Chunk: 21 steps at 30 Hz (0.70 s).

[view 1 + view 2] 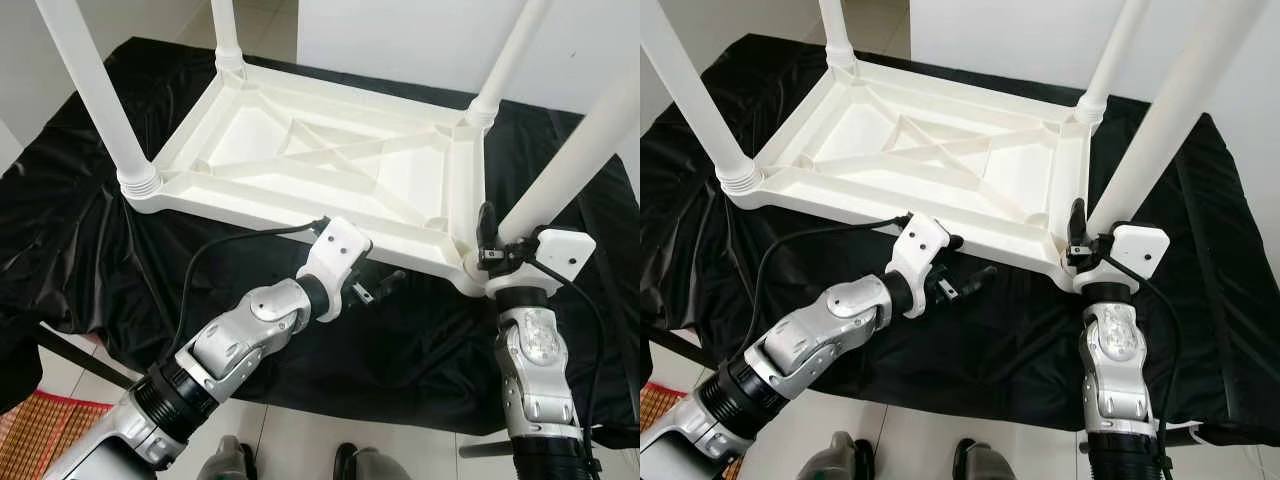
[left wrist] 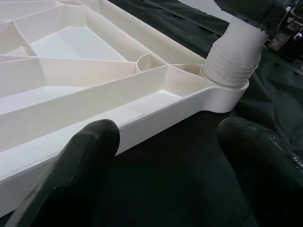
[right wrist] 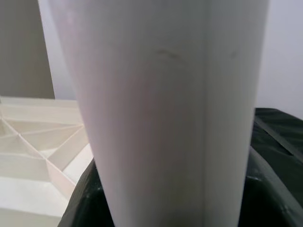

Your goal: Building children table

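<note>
Black cloth carries the upturned table top, all four legs seated. Right gripper is clamped on the near-right leg; left gripper is held open beside the near rim. Light, stiff, slick plastic is judged; grip low, by the socket.

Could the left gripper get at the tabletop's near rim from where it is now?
Probably yes. The left gripper is open, just off the near rim of the upturned tabletop, with bare black cloth between. The right gripper, holding the near-right leg, stands off to the side.
</note>
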Available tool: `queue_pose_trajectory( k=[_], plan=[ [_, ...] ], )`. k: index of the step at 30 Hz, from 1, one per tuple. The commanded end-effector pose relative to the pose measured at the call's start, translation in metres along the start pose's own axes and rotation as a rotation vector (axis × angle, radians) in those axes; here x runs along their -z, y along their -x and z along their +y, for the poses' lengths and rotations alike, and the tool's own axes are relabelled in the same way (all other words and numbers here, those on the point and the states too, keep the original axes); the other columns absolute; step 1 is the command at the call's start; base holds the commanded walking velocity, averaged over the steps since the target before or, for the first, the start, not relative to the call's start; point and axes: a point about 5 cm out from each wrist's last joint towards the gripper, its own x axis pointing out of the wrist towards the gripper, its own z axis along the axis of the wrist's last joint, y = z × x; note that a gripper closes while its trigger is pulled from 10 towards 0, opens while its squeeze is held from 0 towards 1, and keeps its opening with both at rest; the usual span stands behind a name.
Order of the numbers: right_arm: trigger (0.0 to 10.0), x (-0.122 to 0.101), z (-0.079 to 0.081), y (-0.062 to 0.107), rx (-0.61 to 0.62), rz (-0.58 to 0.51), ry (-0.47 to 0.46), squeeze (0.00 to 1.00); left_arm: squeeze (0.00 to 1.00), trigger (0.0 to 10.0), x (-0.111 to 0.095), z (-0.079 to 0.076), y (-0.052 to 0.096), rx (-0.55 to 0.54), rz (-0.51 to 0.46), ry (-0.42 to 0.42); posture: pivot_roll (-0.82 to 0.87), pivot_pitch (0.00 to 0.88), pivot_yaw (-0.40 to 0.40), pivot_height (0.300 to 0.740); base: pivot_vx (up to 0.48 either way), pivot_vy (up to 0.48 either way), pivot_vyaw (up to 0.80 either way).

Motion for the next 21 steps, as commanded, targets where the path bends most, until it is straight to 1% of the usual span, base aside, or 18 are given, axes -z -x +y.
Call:
queue_pose_trajectory(
  k=[1,5,8,11,13,15,18,19,21],
  plan=[
    [10.0,0.022,-0.008,0.012,0.053,0.121,-0.032,0.00,0.00,10.0,0.002,-0.020,0.003,0.324,0.017,-0.006,0.04,0.176,0.007,0.740,0.000,0.000,0.00],
    [10.0,0.029,-0.011,0.013,0.093,0.167,-0.052,0.00,0.00,10.0,0.001,-0.019,0.004,0.320,0.017,-0.009,0.04,0.173,0.010,0.740,0.000,0.000,0.00],
    [10.0,0.035,-0.013,0.010,0.118,0.213,-0.103,0.00,0.00,10.0,0.000,-0.018,0.004,0.316,0.018,-0.013,0.04,0.170,0.011,0.740,0.000,0.000,0.00],
    [10.0,0.036,-0.012,0.009,0.121,0.223,-0.116,0.00,0.00,10.0,-0.001,-0.018,0.004,0.315,0.017,-0.014,0.04,0.169,0.011,0.740,0.000,0.000,0.00],
    [10.0,0.038,-0.012,0.005,0.122,0.258,-0.119,0.00,0.00,10.0,-0.001,-0.017,0.004,0.312,0.016,-0.016,0.04,0.165,0.010,0.740,0.000,0.000,0.00],
    [10.0,0.039,-0.012,0.003,0.125,0.268,-0.125,0.00,0.00,10.0,-0.001,-0.017,0.004,0.312,0.016,-0.016,0.04,0.165,0.010,0.740,0.000,0.000,0.00],
    [10.0,0.043,-0.009,-0.002,0.111,0.334,-0.147,0.00,0.00,10.0,-0.002,-0.016,0.003,0.306,0.013,-0.019,0.04,0.160,0.007,0.740,0.000,0.000,0.00],
    [10.0,0.045,-0.007,-0.003,0.094,0.356,-0.143,0.00,0.00,10.0,-0.002,-0.015,0.003,0.303,0.012,-0.020,0.04,0.160,0.007,0.740,0.000,0.000,0.00],
    [10.0,0.045,-0.006,-0.004,0.086,0.358,-0.131,0.00,0.00,10.0,-0.002,-0.015,0.003,0.302,0.011,-0.020,0.04,0.160,0.007,0.740,0.000,0.000,0.00]
  ],
)
